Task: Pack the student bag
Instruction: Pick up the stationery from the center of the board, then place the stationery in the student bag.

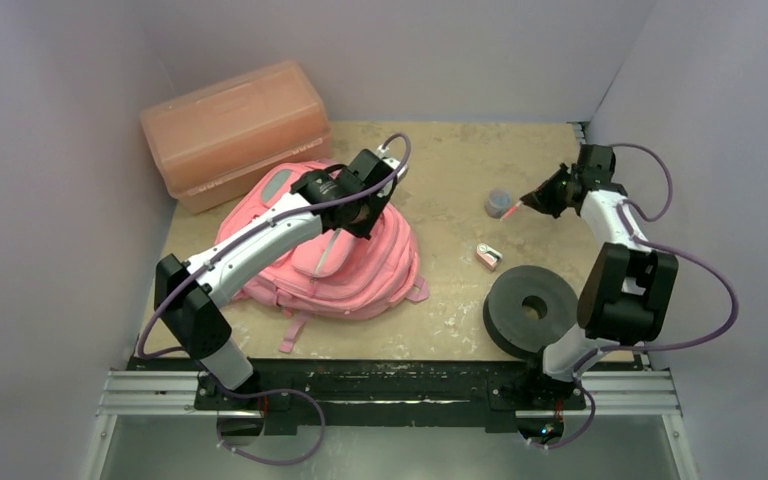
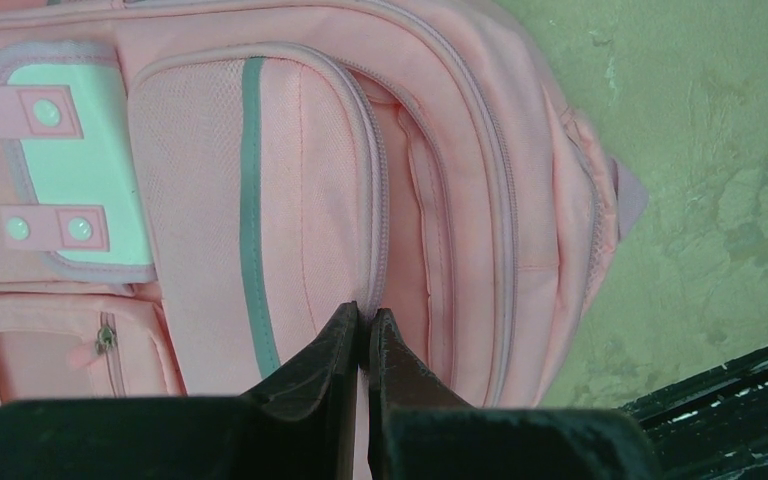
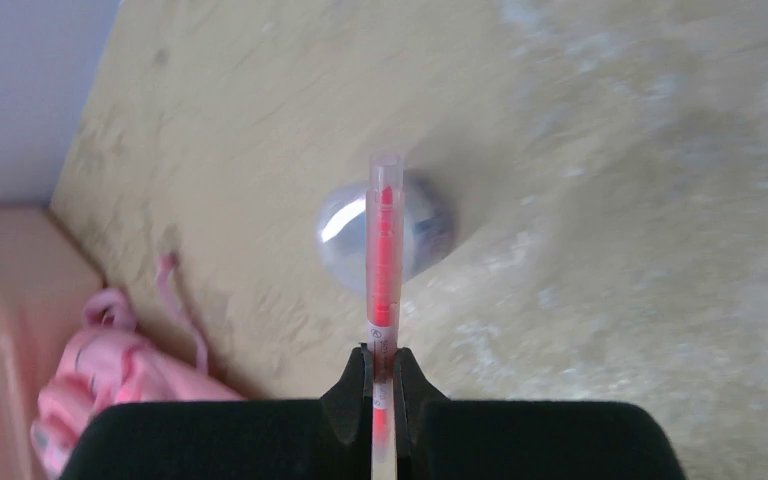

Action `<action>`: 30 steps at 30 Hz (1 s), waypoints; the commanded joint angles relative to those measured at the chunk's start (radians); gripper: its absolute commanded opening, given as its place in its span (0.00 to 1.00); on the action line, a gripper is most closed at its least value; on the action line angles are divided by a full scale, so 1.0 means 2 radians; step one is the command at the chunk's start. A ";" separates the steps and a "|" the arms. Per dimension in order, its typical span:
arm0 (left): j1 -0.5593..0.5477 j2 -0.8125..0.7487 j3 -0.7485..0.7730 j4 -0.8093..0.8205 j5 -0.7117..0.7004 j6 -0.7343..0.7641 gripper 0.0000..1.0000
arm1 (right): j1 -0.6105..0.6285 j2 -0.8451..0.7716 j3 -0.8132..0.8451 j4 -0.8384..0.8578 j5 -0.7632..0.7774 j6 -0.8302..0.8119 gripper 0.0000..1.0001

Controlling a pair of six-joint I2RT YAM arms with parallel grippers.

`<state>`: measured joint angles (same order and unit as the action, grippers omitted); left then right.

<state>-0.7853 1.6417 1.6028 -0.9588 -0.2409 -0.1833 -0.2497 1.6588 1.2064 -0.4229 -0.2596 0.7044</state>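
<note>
The student bag (image 1: 350, 265), a soft pink backpack, lies flat on the table at centre left. It fills the left wrist view (image 2: 300, 180), front pockets up. My left gripper (image 1: 362, 216) is down on its top. Its jaws (image 2: 365, 318) are shut, with the tips pinched on the zip line of a front pocket. My right gripper (image 1: 537, 203) is at the far right, shut on a red pen (image 3: 384, 250) in a clear barrel. The pen points out over a small grey round pot (image 3: 432, 232), also seen from above (image 1: 500, 200). A corner of the bag shows in the right wrist view (image 3: 110, 370).
A rigid salmon-orange plastic box (image 1: 235, 130) stands at the back left, touching the bag's far side. A thick black ring (image 1: 532, 308) lies at the front right. A small pink and white object (image 1: 488, 255) lies between the ring and the pot. Walls close in on both sides.
</note>
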 commanded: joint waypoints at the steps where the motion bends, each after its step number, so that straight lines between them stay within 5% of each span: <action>1: 0.023 -0.024 0.016 0.030 0.057 -0.020 0.00 | 0.070 -0.064 -0.018 0.050 -0.104 -0.061 0.00; 8: 0.027 -0.048 0.005 0.041 0.019 -0.015 0.00 | 0.154 -0.177 -0.112 0.135 -0.155 -0.012 0.00; 13: 0.026 -0.083 -0.020 0.069 -0.012 -0.009 0.00 | 0.229 -0.184 -0.143 0.223 -0.219 0.070 0.00; 20: 0.018 -0.130 -0.051 0.104 -0.056 0.000 0.00 | 0.356 -0.135 -0.135 0.314 -0.218 0.184 0.00; 30: 0.008 -0.143 -0.066 0.123 -0.074 0.002 0.00 | 0.432 -0.022 -0.117 0.415 -0.185 0.297 0.00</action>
<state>-0.7582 1.4029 1.4517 -0.8310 -0.3576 -0.1902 0.5865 1.5600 0.9161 0.2844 -0.6743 1.1915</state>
